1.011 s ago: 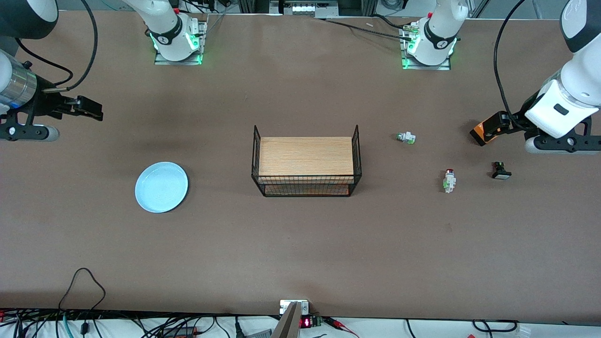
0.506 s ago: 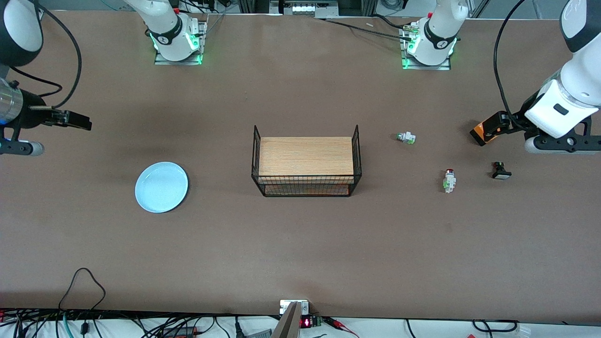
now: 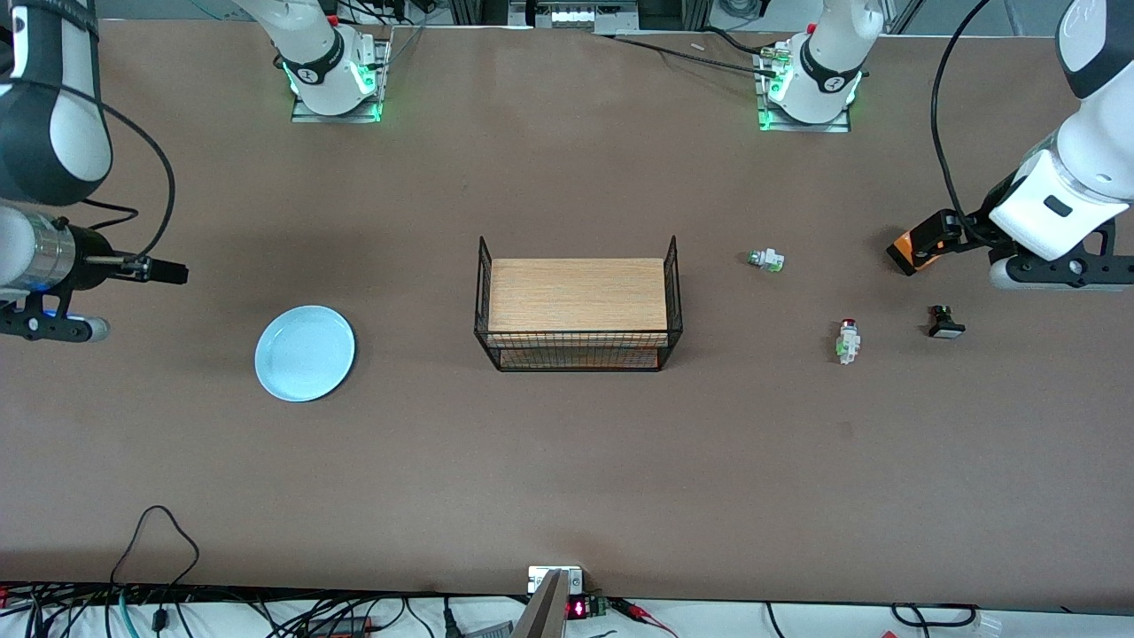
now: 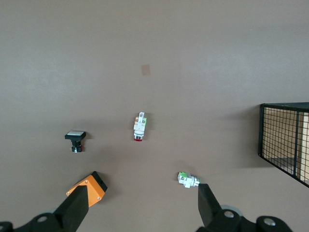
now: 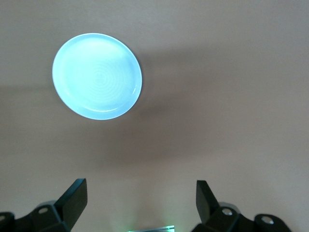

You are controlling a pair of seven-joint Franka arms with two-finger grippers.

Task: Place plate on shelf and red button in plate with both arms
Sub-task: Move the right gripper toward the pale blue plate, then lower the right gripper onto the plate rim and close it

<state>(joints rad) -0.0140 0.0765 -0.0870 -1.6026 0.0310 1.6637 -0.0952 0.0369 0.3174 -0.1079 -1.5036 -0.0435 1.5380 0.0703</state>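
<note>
- red button lies flat, long axis running nearer–farther from front cam, red cap at the farther end.
- plate flat, rim up.
- left gripper spread wide, empty, over bare table near the buttons.
- right gripper spread wide, empty, over bare table near plate.

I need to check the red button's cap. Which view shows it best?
The left wrist view: the red button lies unobstructed, its red cap visible at one end. The front view shows it smaller. The right wrist view misses it.
</note>
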